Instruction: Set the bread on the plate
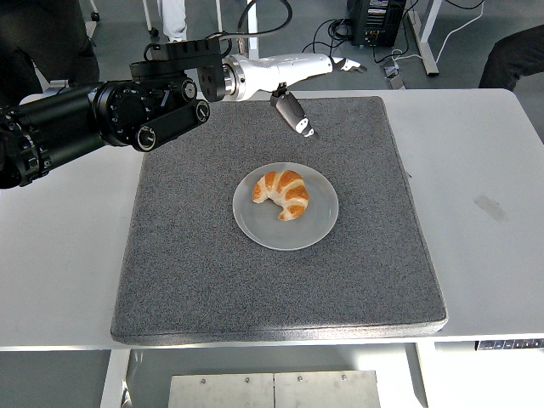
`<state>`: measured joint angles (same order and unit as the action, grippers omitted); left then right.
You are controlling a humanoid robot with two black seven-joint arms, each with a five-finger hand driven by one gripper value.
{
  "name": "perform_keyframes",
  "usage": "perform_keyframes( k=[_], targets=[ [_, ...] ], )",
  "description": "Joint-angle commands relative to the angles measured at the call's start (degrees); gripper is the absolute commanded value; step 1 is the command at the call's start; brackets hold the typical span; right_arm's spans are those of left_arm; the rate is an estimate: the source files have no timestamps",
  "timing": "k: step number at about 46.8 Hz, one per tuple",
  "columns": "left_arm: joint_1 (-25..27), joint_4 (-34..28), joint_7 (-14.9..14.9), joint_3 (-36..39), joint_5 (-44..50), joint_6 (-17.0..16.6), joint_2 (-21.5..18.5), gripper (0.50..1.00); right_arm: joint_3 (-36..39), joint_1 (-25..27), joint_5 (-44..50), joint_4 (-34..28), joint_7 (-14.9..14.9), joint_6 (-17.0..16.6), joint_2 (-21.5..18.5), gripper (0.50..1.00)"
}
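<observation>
A golden croissant lies on the round grey plate in the middle of the dark mat. My left hand, white with dark fingertips, is raised high over the mat's far edge, well clear of the plate. Its fingers are spread, the thumb pointing down toward the mat, and it holds nothing. The black left arm comes in from the upper left. My right arm does not show.
The mat lies on a white table. Behind the table stand a person's legs, table legs, cables and a black computer case on the floor. Dark clothing shows at the top left and top right.
</observation>
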<state>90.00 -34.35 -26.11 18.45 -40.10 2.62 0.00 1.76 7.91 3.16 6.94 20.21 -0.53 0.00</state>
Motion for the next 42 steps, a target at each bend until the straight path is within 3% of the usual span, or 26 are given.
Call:
perform_keyframes(
  k=[1,16,28,35,42],
  targets=[
    [1.23,-0.02,0.01,-1.48,1.60,-0.16,0.00,0.984,0.00,0.00,0.00,0.00,0.00,-0.08,0.00,1.000],
    [0.18,0.77,0.10,-9.14,8.28,-0.68,-3.43,0.984,0.00,0.00,0.00,0.00,0.00,0.01,0.00,1.000],
    [-3.43,2.35,0.10,-14.67,21.28,-1.03,-5.80,0.984,0.00,-0.35,0.00,0.00,0.00,0.01,0.00,1.000],
    [-8.87,2.36,0.10,-20.82,27.71,-1.21,-8.62,0.984,0.00,-0.35,0.00,0.00,0.00,0.01,0.00,1.000],
    [-15.20,2.36,0.01,-28.28,28.50,-1.65,-9.58,0.984,0.00,-0.35,0.00,0.09,0.00,-0.17,0.00,1.000]
  ],
)
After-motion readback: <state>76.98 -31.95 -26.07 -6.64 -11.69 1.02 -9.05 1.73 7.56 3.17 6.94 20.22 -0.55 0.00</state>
